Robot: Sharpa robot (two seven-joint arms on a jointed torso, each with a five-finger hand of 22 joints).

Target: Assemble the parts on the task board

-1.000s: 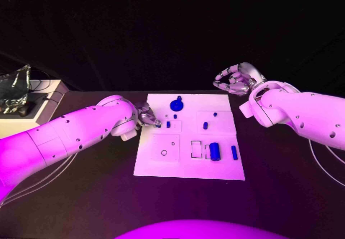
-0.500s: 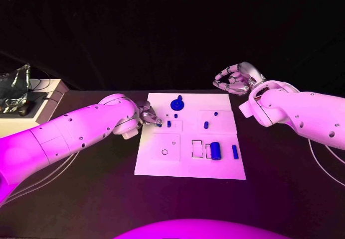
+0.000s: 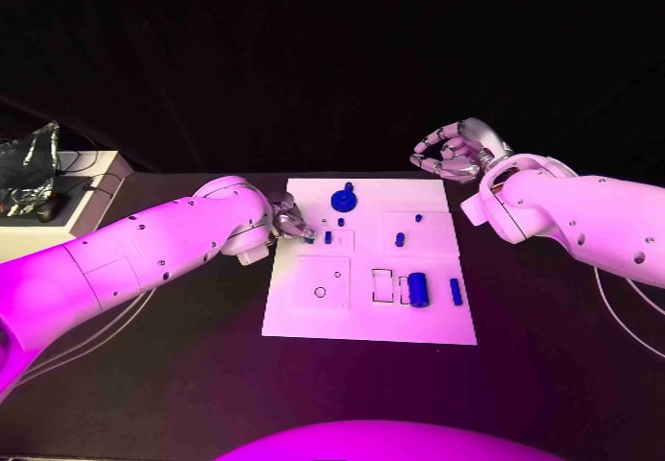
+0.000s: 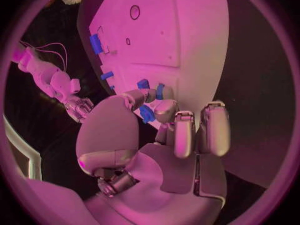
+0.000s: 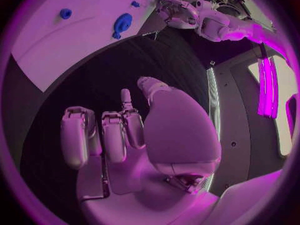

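- The black table [image 3: 166, 384] carries a white board [image 3: 363, 322] at its middle, with a pale box [image 3: 84, 187] at the table's far left edge.
- The left arm [image 3: 125, 254] reaches in to the board's left edge, toward its far end.
- The right arm [image 3: 582, 226] sits past the board's right edge, near the far right corner.
- The left hand [image 3: 287, 223] rests at the board's left edge; in the left wrist view its fingertips [image 4: 164, 108] pinch a small blue piece [image 4: 147, 114], the remaining fingers curled alongside.
- The right hand [image 3: 451, 154] hangs above the bare table just off the board's far right corner, fingers curled in on nothing.
- A round blue knob [image 3: 342, 200] lies near the board's far edge, about midway along it.
- A blue cylinder [image 3: 417, 289] lies toward the board's near right part, beside outlined slots.
- A slim blue bar [image 3: 455, 291] lies just right of that cylinder, near the right edge.
- Small blue pegs [image 3: 399, 239] stand around the board's middle.
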